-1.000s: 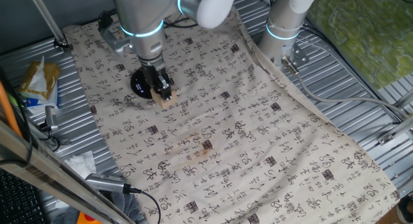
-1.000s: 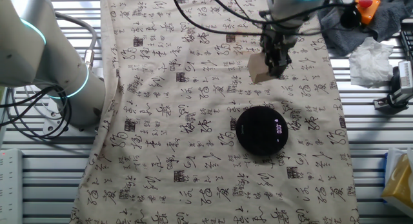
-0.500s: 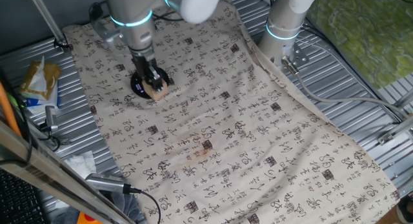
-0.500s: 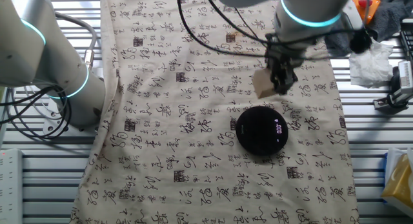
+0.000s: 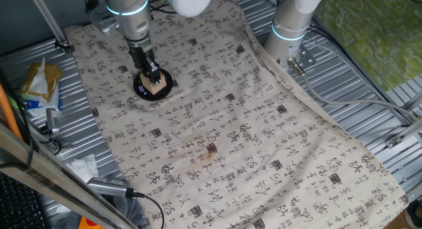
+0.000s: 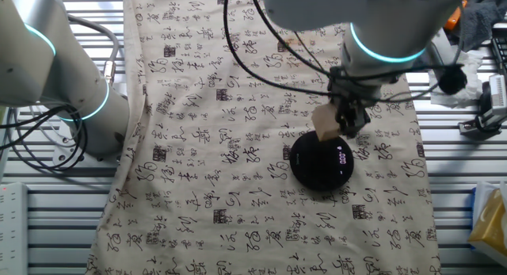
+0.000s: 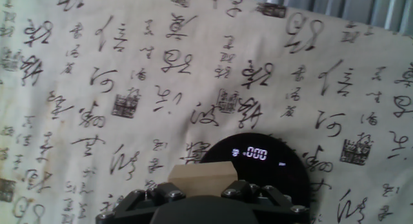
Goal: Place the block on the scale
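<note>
One fixed view: the pincer (image 5: 152, 78) is closed on the block (image 5: 155, 88), which hangs over the edge of the scale (image 5: 153, 84) at the far left of the patterned cloth (image 5: 250, 150) covering the table (image 5: 369, 103). Whether the block touches the disc cannot be told from this angle.

The other fixed view: the block (image 6: 325, 121) sits in the pincer (image 6: 347, 126) over the upper edge of the scale (image 6: 322, 159). The lit display (image 6: 343, 157) lies clear of the block, on the disc's right side. The block appears to be above the disc, not resting on it.

Hand view: the block (image 7: 201, 178) is clamped between the fingers (image 7: 169, 195), with the scale (image 7: 284, 169) beneath and beyond it. The display (image 7: 253, 153) reads zeros, which suggests no load yet.

Progress: pick-up is done and the carry nearly so. In my judgement, what is left is finishing the carry, lowering the block onto the disc, opening the pincer, and withdrawing.
</note>
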